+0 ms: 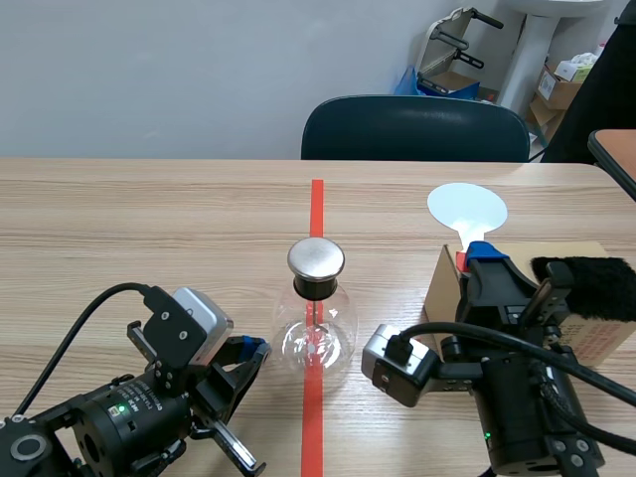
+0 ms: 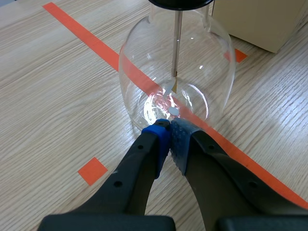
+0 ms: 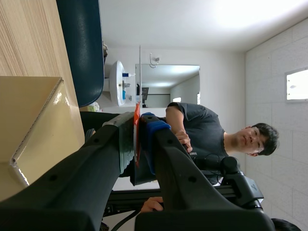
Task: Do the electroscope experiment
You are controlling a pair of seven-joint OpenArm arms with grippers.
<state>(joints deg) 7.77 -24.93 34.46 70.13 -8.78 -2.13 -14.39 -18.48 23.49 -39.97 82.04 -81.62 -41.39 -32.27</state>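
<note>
Electroscope (image 1: 316, 328): a round glass flask is being shown upright near the middle of the worktop (image 1: 149, 219), on the orange-red tape line (image 1: 316, 199) and closer to the robot's edge than to the far one. It is being closed by a metal cap (image 1: 316, 259), and a thin rod (image 2: 176, 48) is hanging inside.
Left claw (image 2: 169, 127): it is being held closed on nothing, pads meeting, with its tips low at the flask's base. Whether the glass is being touched cannot be told.
Right claw (image 1: 484, 253): it is being held shut on the red handle of a white paddle (image 1: 467, 209), whose disc is being carried flat.
Cardboard box (image 1: 444, 293): it is sitting toward the worktop's right edge, with black fur (image 1: 586, 283) lying on top.
Handling: the flask is being judged light, stiff, slippery and fragile. It is probably best steadied gently at the neck under the cap, not squeezed at the bulb. The paddle is being judged thin and light, and the handle is the right hold because the disc is then being left untouched.
</note>
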